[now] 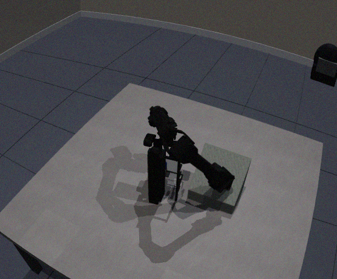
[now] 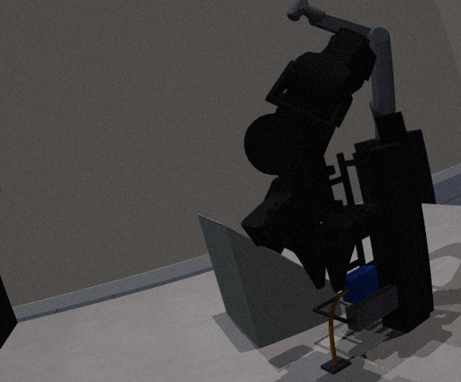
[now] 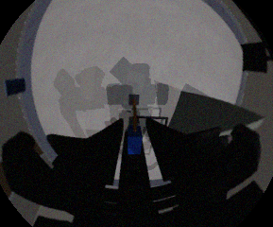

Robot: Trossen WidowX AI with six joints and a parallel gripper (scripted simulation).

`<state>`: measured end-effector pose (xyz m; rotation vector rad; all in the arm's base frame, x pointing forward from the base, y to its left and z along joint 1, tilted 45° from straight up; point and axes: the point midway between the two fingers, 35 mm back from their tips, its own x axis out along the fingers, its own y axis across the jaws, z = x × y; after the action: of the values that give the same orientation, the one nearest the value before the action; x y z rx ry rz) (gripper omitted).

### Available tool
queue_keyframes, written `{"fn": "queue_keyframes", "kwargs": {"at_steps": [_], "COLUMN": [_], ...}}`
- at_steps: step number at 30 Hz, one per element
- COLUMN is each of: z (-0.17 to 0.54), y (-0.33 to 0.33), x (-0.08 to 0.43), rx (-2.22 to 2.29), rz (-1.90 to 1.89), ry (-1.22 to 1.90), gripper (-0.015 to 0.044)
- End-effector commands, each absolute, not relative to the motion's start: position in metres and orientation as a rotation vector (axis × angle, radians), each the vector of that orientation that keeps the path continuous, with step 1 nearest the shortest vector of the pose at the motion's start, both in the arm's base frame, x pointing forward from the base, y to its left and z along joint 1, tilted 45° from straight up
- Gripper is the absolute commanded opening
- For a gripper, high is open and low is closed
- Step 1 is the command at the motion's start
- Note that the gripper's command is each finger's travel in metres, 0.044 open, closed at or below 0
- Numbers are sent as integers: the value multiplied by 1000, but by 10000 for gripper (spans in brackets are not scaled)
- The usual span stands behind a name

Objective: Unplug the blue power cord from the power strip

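The blue plug (image 2: 361, 282) (image 3: 134, 143) sits on a dark grey block (image 2: 373, 308), which looks like the power strip, against a tall black tower; only a sliver of blue shows in the top view. Its orange cord (image 2: 331, 330) bends down to a small dark plate (image 2: 336, 364) (image 3: 134, 98) on the table. My gripper (image 2: 329, 286) (image 3: 134, 121) is partly open and points down. Its fingertips are close to the plug's cord end; in the wrist view the plug shows in the gap between the fingers, with space on both sides. Whether a finger touches it is unclear.
The tall black tower (image 1: 156, 176) (image 2: 403, 230) stands close beside the plug. A thin black frame (image 2: 326, 309) (image 3: 165, 118) juts out near the cord. A grey-green wedge (image 1: 222, 156) (image 2: 240, 287) (image 3: 199, 113) stands on the table (image 1: 268, 210) nearby, under part of the arm.
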<state>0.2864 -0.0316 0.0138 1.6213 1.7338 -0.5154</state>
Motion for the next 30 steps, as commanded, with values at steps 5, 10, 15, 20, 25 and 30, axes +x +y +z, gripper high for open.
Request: {"fn": "queue_keyframes", "kwargs": {"at_steps": [5, 10, 15, 20, 25, 30], "z": [16, 20, 25, 31, 36, 42], "y": [-33, -29, -23, -17, -12, -6], "x": [285, 285, 283, 282, 280, 278], "rx": [1642, 1642, 1643, 1643, 1643, 1644], "rz": [-564, -564, -564, -564, -563, -563], "ry": [1748, 1748, 1749, 1749, 1749, 1750], "gripper": [160, 160, 160, 160, 160, 160]}}
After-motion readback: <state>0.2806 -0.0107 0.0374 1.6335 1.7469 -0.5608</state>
